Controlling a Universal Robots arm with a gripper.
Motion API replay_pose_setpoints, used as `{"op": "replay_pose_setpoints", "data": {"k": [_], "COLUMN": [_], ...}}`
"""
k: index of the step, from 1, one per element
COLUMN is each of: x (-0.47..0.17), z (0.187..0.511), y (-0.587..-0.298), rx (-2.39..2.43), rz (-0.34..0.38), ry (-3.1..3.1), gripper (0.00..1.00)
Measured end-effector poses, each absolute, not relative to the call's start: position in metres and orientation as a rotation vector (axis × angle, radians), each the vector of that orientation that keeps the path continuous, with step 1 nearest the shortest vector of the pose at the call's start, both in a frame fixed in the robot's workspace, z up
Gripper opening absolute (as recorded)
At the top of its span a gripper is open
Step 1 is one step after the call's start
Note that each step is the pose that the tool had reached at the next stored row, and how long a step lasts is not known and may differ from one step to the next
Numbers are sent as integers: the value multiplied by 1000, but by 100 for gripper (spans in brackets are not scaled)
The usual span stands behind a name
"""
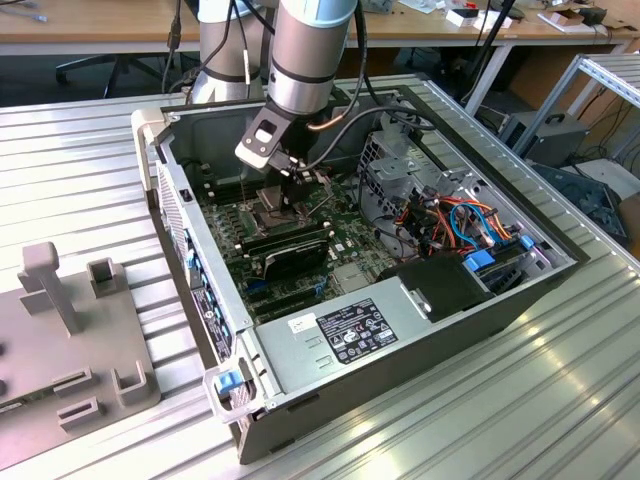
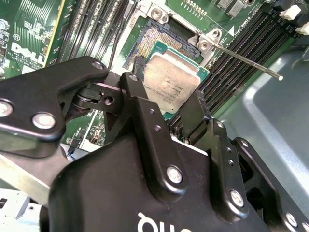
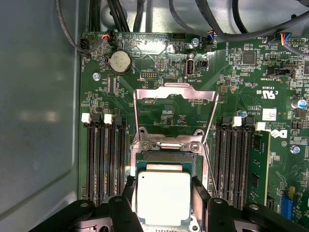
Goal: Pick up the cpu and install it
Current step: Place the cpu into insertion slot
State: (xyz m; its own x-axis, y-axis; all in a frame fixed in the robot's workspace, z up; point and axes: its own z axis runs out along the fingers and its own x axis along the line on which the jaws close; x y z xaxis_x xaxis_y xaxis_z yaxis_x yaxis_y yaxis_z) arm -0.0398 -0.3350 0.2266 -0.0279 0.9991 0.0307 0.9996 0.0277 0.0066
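Over the green motherboard point(image 3: 159, 63), the black tool point(image 3: 164, 192) pinches the square silvery cpu point(image 2: 171, 79)

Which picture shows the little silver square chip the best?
The first wrist view: the cpu faces the camera flat, nearly whole. The second wrist view shows it tilted, partly behind the gripper. In the exterior view the arm covers that spot.
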Motion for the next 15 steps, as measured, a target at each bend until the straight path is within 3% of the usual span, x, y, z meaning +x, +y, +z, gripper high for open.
{"op": "replay_pose_setpoints", "data": {"k": [15], "x": [-40], "z": [225], "y": [-335], "rx": [-2178], "rz": [-41], "ry": [-2239], "gripper": [55]}}
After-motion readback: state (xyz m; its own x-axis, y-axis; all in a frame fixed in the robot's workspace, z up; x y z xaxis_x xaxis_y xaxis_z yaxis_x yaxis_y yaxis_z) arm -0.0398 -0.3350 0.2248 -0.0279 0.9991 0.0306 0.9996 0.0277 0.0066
